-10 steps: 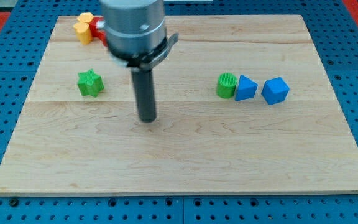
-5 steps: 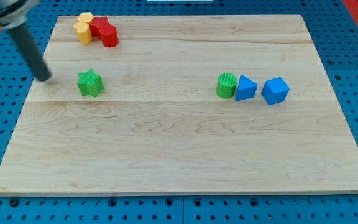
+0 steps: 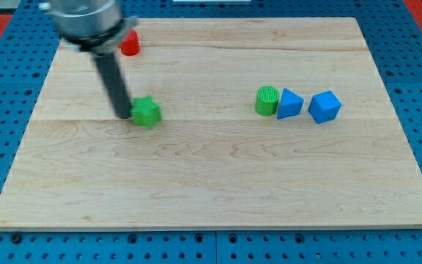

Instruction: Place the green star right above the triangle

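The green star point(image 3: 148, 111) lies on the wooden board point(image 3: 211, 176), left of centre. My tip point(image 3: 123, 115) touches the star's left side. The blue triangle point(image 3: 290, 103) lies at the view's right, between a green cylinder point(image 3: 267, 100) on its left and a blue cube point(image 3: 324, 106) on its right. The cylinder touches the triangle. The star is far to the left of the triangle, at about the same height in the view.
A red block point(image 3: 130, 44) shows at the board's top left, partly hidden behind my arm point(image 3: 86, 15). The yellow block beside it is hidden. A blue pegboard point(image 3: 6, 110) surrounds the board.
My tip moved from the board's left edge to the star's left side, and the star slid right by about a block and a half. My arm now covers the yellow block.
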Robot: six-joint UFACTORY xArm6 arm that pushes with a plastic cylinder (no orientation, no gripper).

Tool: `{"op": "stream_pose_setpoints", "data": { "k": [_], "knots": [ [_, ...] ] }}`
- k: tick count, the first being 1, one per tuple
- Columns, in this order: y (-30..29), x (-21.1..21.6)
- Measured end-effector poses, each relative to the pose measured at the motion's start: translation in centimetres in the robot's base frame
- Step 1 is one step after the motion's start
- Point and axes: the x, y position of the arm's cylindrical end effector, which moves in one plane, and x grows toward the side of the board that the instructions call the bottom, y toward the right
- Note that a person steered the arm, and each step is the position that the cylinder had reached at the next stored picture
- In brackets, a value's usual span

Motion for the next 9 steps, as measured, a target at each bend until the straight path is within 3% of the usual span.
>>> {"op": "stream_pose_setpoints", "data": {
  "k": [1,2,3,4,7,8,9],
  "knots": [
    [7.6,-4.6],
    [9.6,-4.8],
    [1.1,-4.8],
    [-2.3,-3.7],
    [9.4,2.0],
    [13.1,-1.3],
    [12.6,-4.2]
  ]
}}
